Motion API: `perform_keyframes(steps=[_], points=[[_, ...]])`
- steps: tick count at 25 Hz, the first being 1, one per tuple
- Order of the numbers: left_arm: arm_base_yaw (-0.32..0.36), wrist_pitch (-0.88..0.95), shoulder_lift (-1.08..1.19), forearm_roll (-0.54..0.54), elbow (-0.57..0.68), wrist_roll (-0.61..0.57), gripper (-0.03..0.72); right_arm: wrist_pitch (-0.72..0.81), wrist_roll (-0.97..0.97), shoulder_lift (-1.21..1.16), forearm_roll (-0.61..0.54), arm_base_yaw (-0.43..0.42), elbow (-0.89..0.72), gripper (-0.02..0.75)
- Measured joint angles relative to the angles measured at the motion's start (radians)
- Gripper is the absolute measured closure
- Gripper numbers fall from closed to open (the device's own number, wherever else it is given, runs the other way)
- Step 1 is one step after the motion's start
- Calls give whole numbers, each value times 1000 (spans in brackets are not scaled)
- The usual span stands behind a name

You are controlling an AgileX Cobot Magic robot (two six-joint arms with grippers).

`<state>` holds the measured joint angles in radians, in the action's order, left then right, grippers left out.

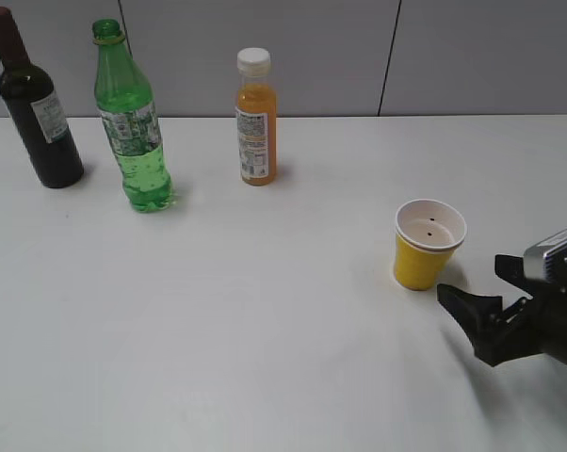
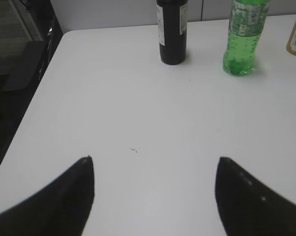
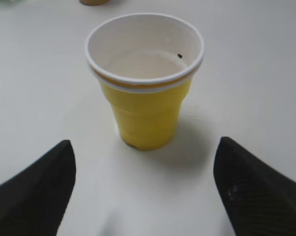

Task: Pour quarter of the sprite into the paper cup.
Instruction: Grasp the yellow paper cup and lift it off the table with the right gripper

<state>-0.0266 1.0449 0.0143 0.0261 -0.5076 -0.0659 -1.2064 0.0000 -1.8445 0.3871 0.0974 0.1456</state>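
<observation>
Sprite (image 1: 133,122): upright, far-left worktop (image 1: 265,311), uncapped. Paper cup (image 3: 144,78): upright, near right hand (image 3: 143,189), spread, empty. Left hand (image 2: 155,196): spread, empty. Risk: light cup tipped by closing fingers.

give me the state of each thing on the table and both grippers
sprite bottle: upright, cap off, partly full
wine bottle: upright, closed
juice bottle: upright, white cap on
paper cup: upright, no drink in it
left gripper: fingers open, holding nothing
right gripper: fingers open, just short of the cup, not touching it
</observation>
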Motion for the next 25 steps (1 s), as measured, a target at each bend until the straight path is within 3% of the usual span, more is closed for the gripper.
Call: perform_keyframes(steps=[7, 25], points=[[0, 0, 0, 0, 0, 0, 106, -2, 0, -96, -123, 87, 46, 80], [0, 0, 0, 0, 0, 0, 106, -5, 0, -240, -93, 100, 189, 97]])
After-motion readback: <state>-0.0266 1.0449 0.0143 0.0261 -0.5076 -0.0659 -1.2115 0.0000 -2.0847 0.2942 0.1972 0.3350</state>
